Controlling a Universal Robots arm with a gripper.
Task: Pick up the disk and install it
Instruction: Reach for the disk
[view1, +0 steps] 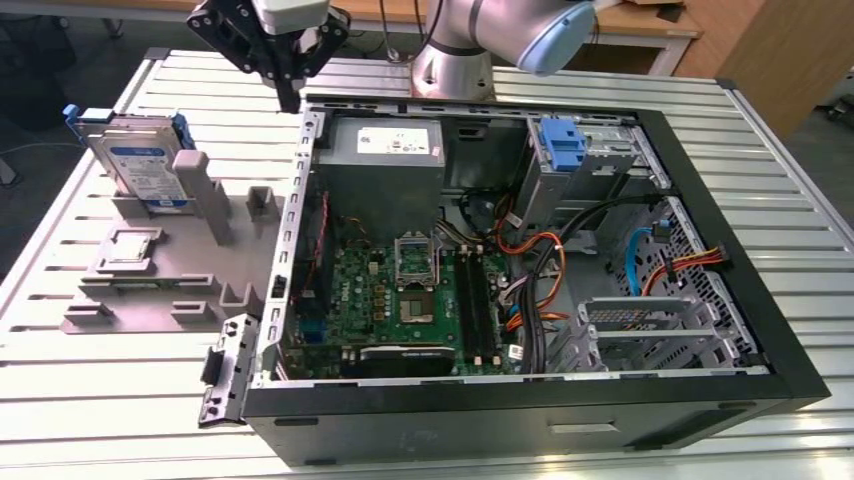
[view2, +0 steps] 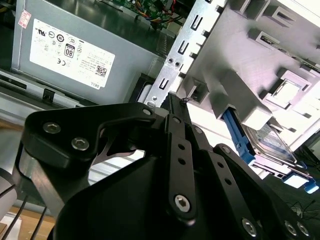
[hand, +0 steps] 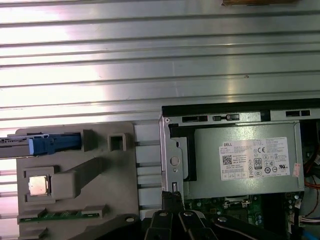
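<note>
The gripper (view1: 290, 99) hangs tip-down over the corner of the open computer case (view1: 534, 405). Its jaws are drawn together to a single point and have hold of nothing. In both wrist views the tip (view2: 175, 100) (hand: 172, 196) sits just beside the case's perforated metal side wall (view2: 175, 55), close to the grey power supply (view1: 387, 148) with its white sticker.

The disk (view1: 139, 160) stands on edge in a slot at the far corner of the grey holder (view1: 174, 275), on the exterior view's left, well apart from the gripper. Its label faces outward and its blue carrier bracket (hand: 52, 144) wraps the edges. An upright post of the holder (view1: 198, 190) rises just beside the disk, between it and the case.

A processor chip (hand: 38, 185) lies in a pocket of the holder. Inside the case are the green motherboard (view1: 400, 300), bundled cables (view1: 534, 255) and a bare blue bracket (view1: 561, 145) in the drive bay. Everything rests on the slatted metal surface (view1: 107, 410).
</note>
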